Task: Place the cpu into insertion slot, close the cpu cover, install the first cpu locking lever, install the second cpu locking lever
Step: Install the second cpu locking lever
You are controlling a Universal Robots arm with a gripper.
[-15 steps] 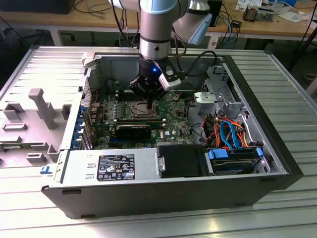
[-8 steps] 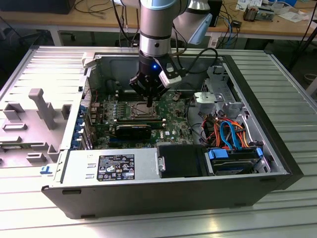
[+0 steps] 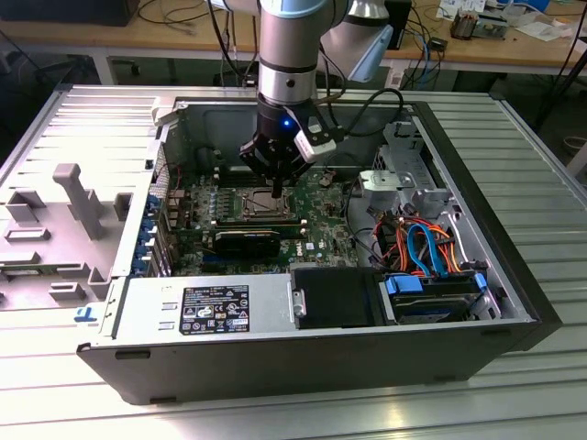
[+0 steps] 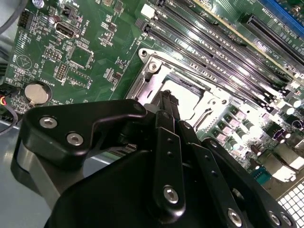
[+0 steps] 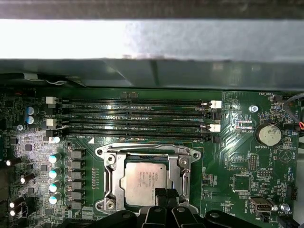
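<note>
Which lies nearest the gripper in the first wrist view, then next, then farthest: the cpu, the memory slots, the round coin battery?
1. The cpu, right at the gripper tips.
2. The memory slots, beyond the socket.
3. The round coin battery, off towards the board's edge.

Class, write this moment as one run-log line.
gripper: shut, fingertips at chip edge | chip: seated in socket | cover: closed over the chip | case: open
</note>
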